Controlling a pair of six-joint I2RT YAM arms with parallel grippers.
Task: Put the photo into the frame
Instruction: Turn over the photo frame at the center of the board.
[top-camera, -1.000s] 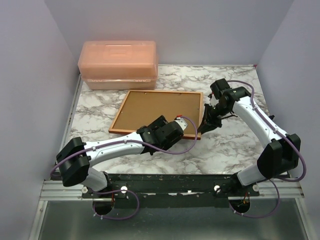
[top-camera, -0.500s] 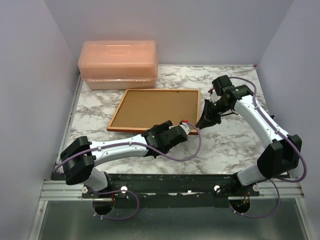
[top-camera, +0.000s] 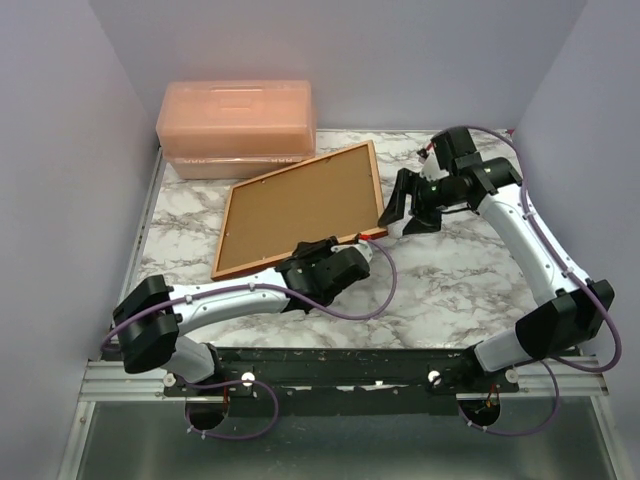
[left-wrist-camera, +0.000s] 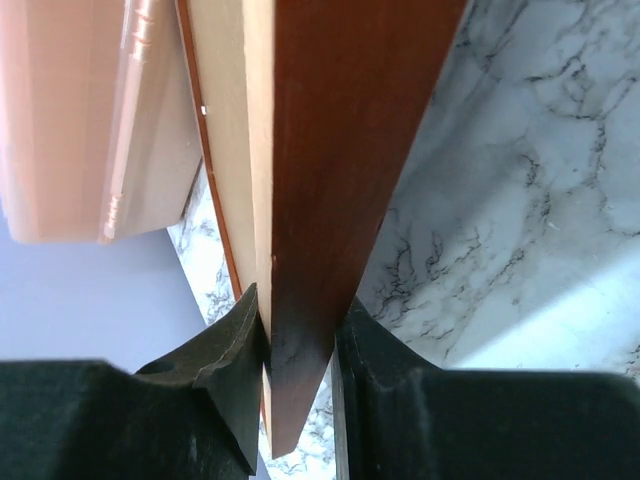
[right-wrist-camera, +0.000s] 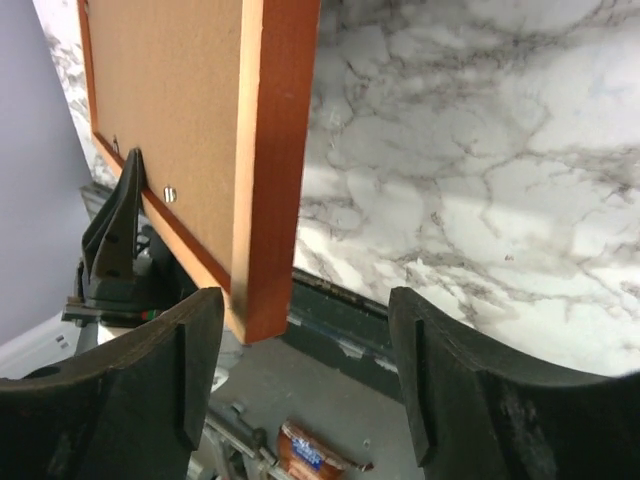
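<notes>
- Centre of the overhead view, slightly left: the frame (right-wrist-camera: 272, 150) sits tilted, back upward, with the brown backing board (top-camera: 300, 210) filling its opening.
- Low in that view, the left gripper (left-wrist-camera: 300, 345) is pinched tight on the frame's near rail by the right-hand corner, one finger on each face.
- Right of the frame, the right gripper (top-camera: 402, 207) stands wide apart and holds nothing. Its wrist view shows the frame's corner between the fingers, touching neither.
- I'd judge the frame stiff and light but broad, so a single corner pinch may let it swing. The narrow border is the only place to take hold, and the smooth red face looks slippery.
- Count: one frame, one backing board, one pink box (top-camera: 238, 128) at upper left, two grippers. The photo I cannot find in any view.
</notes>
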